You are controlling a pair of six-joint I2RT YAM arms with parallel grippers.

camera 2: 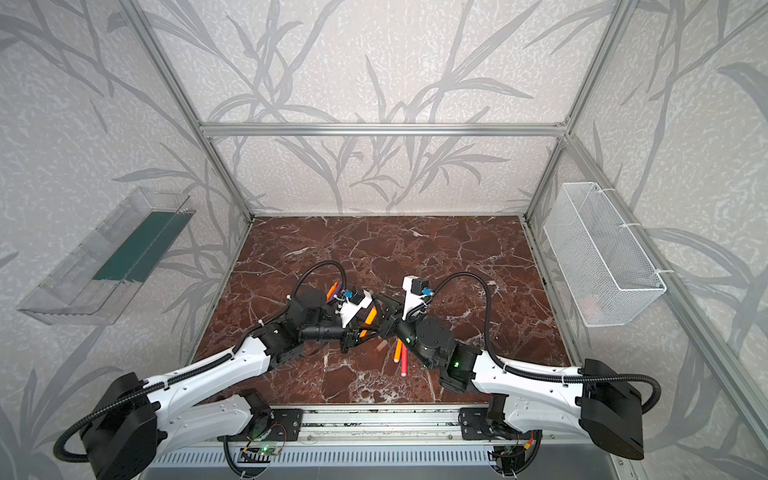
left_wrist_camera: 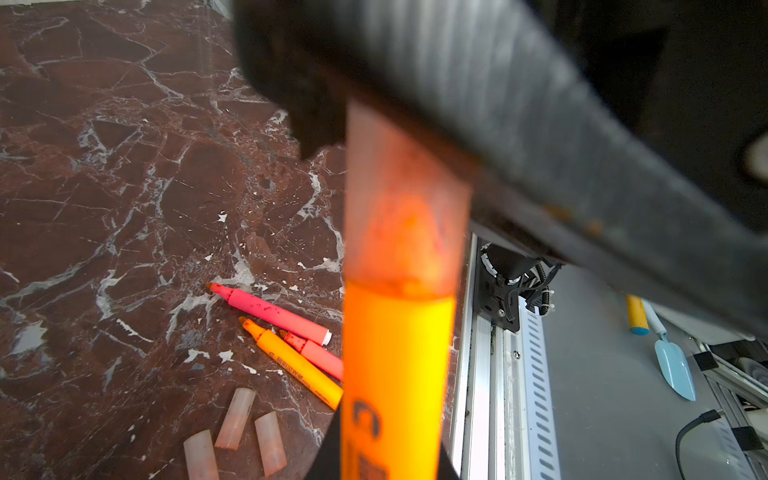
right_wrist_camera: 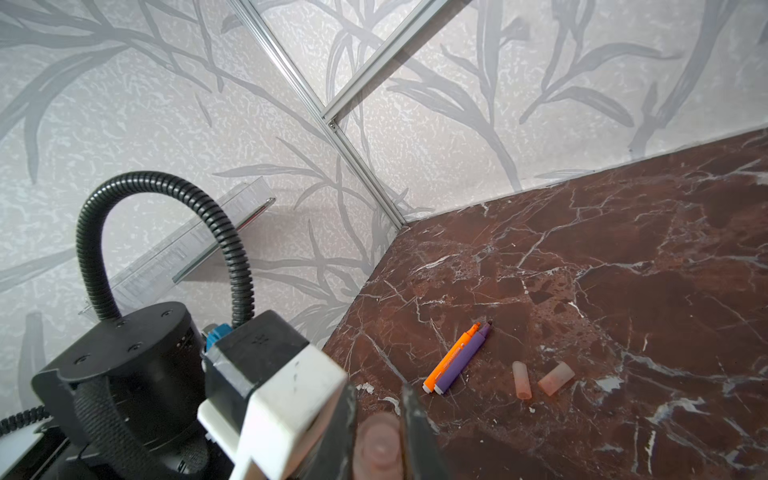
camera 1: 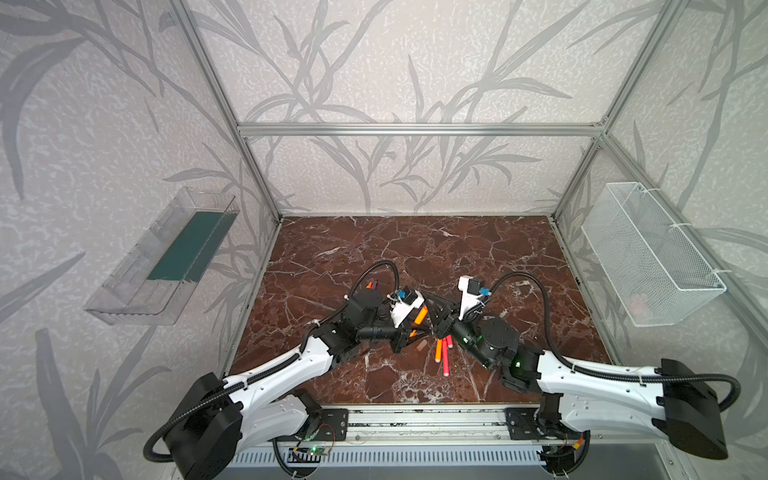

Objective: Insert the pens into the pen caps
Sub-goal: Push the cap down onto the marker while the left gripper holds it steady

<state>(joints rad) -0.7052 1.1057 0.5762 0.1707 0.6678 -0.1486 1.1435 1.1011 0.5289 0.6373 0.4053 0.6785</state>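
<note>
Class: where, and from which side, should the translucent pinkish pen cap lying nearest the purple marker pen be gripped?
Translucent pinkish pen cap: probably mid-length, from above, fingers across its rounded sides. It lies flat, apart from the second loose cap and purple marker pen, leaving both sides free.

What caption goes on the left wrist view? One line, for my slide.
Orange pen seated in a cap, with three uncapped pens and three loose caps on the marble table.

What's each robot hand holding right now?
Left gripper: closed, holding an orange pen.
Right gripper: closed, holding a pen cap.
</note>
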